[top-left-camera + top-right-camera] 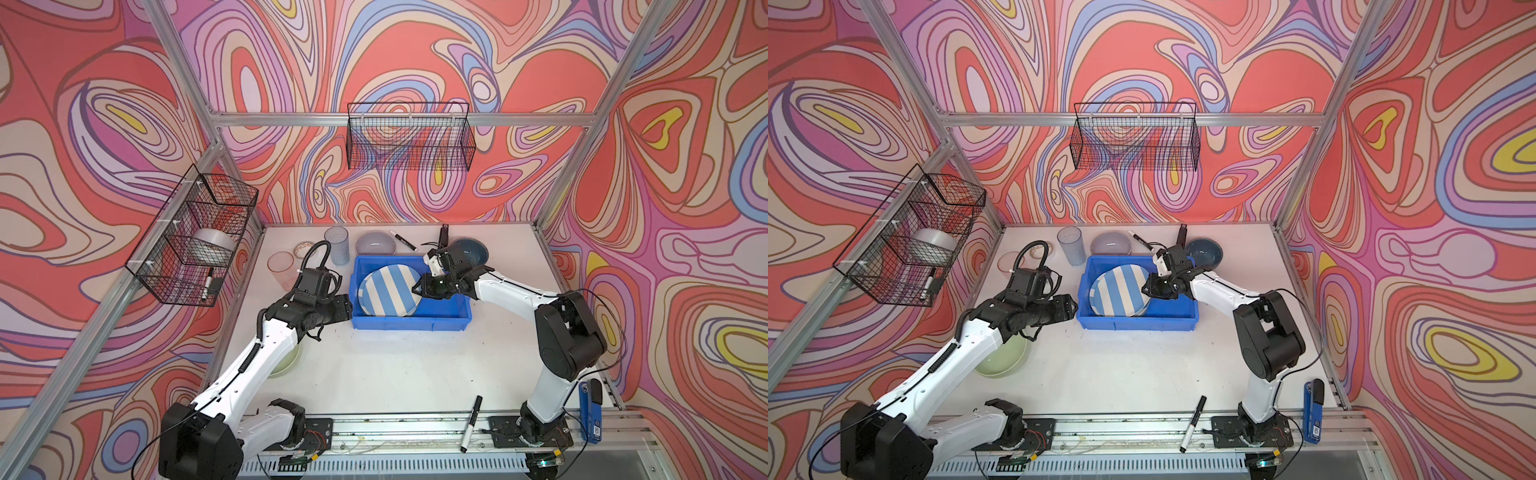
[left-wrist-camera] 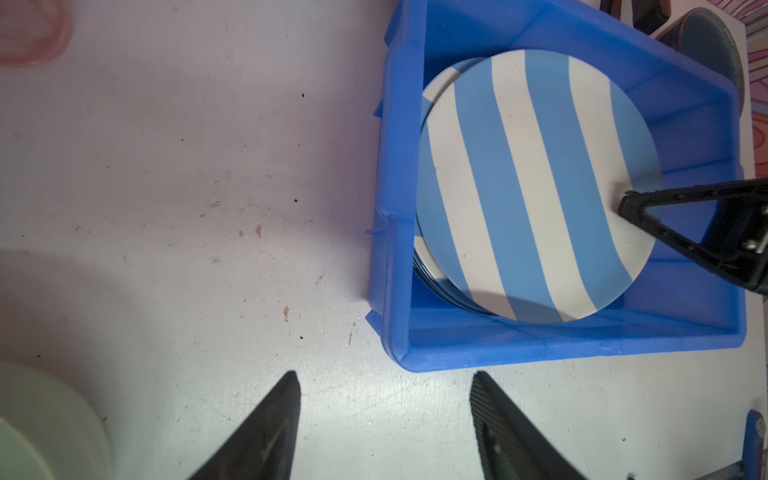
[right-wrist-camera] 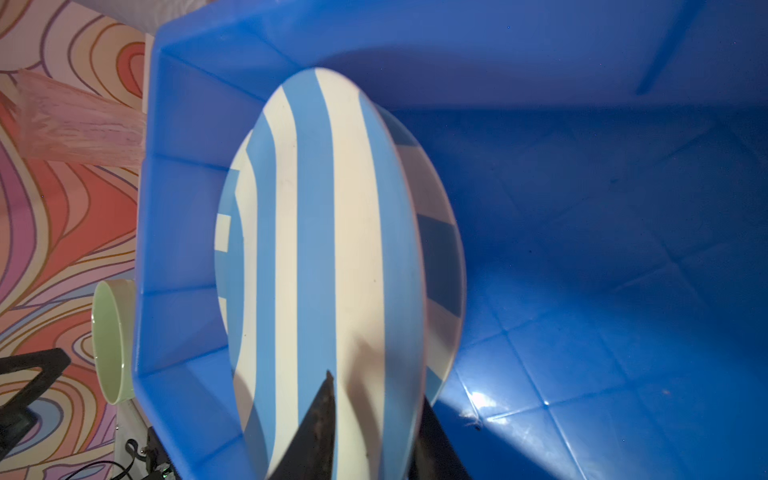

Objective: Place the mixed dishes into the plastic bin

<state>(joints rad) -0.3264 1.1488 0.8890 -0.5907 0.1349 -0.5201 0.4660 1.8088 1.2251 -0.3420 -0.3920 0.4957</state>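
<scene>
Left end effector (image 2: 384, 376) gapes wide over the table (image 2: 187, 187) beside the bin (image 2: 390, 208). Right end effector (image 3: 376, 388), narrow, straddles the striped plate (image 3: 316, 249) rim inside the bin; whether it grips is unclear.

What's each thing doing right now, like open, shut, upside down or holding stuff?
striped plate: tilted in the blue bin, atop other plates.
blue bin: open-topped, holding plates.
right gripper: jaws straddle the striped plate's rim; grip unclear.
left gripper: open, empty, beside the blue bin.
lavender bowl: upright.
dark blue bowl: upright.
green bowl: upright, partly under the left arm.
bluish tumbler: upright.
pink tumbler: upright.
</scene>
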